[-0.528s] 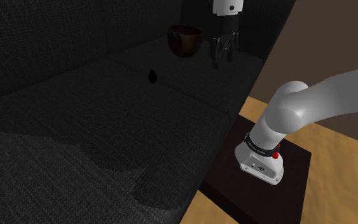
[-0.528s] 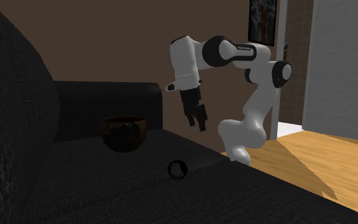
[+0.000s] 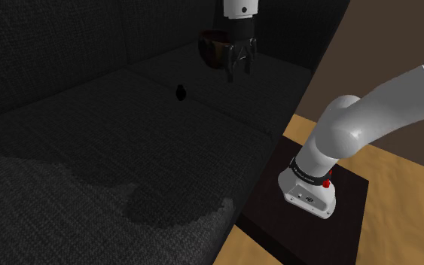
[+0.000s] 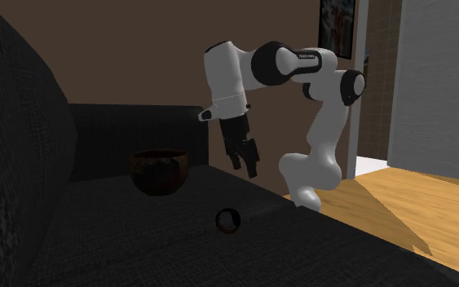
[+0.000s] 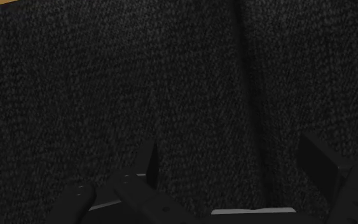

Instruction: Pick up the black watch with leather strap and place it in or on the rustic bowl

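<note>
The black watch (image 3: 180,92) lies curled on the dark sofa seat, its strap forming a small loop (image 4: 228,219). A dark brown rustic bowl (image 4: 159,169) stands on the seat near the sofa back (image 3: 212,45). My black gripper (image 3: 237,75) hangs above the seat beside the bowl, clear of the watch, fingers apart and empty (image 4: 247,169). In the wrist view the two fingers (image 5: 149,167) stand wide apart over bare dark fabric.
The dark woven sofa cushion (image 3: 89,150) carries everything, with its backrest (image 4: 24,147) rising on the second exterior view's left. The sofa edge (image 3: 278,139) drops to a wooden floor (image 3: 398,218) by my stand (image 3: 308,214). A brown wall (image 4: 154,49) is behind.
The arm has swung the gripper toward the shoulder view's left, closer to the bowl and the watch. The fingers stay apart. Watch and bowl have not moved.
</note>
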